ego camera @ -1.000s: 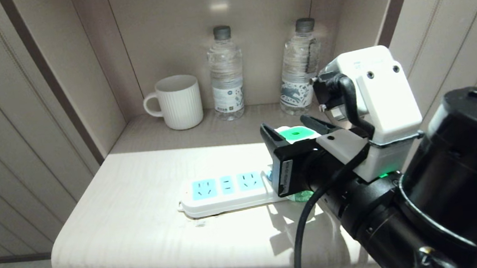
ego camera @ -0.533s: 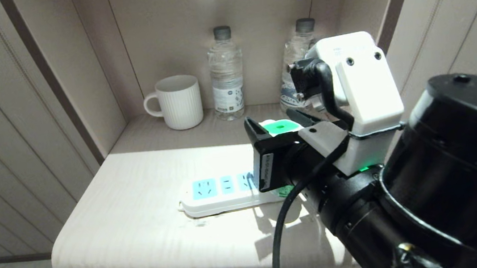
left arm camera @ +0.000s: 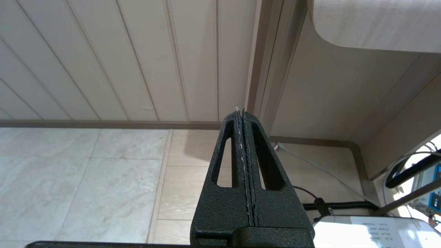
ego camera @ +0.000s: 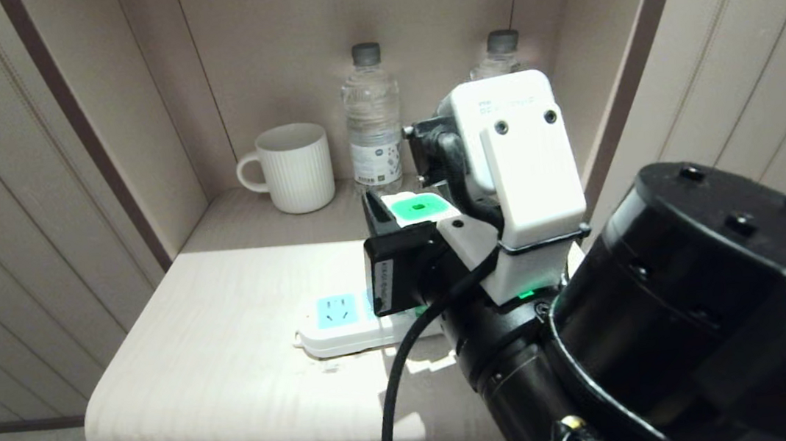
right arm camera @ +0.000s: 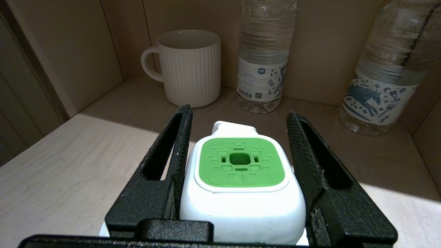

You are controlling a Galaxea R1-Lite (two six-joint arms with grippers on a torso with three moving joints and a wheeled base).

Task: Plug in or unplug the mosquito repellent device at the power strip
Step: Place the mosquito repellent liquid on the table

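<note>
Right pincer: my black right gripper (right arm camera: 237, 172) is clamped on the mosquito repellent device (right arm camera: 241, 193), a small white rounded-square head with a green top patch, one finger (right arm camera: 172, 158) pressed to each flank.
Device position: held upright above the white power strip with light-blue socket faces (ego camera: 334, 323); whether it touches the strip is hidden behind my wrist.
Power strip: it lies flat on the pale wood-grain table (ego camera: 218, 373); only its left end, with one blue socket, shows past my arm in the head view.
Left pincer: my black left gripper (left arm camera: 243, 113) hangs below the tabletop edge with its jaws pressed together, holding nothing, over the pale tiled floor (left arm camera: 86, 179).
Back of the alcove: a white ribbed ceramic mug (ego camera: 294, 166) stands left of a clear plastic water bottle with a grey cap (ego camera: 372, 123); a second clear bottle (ego camera: 501, 49) stands further right, mostly behind my wrist housing.
</note>
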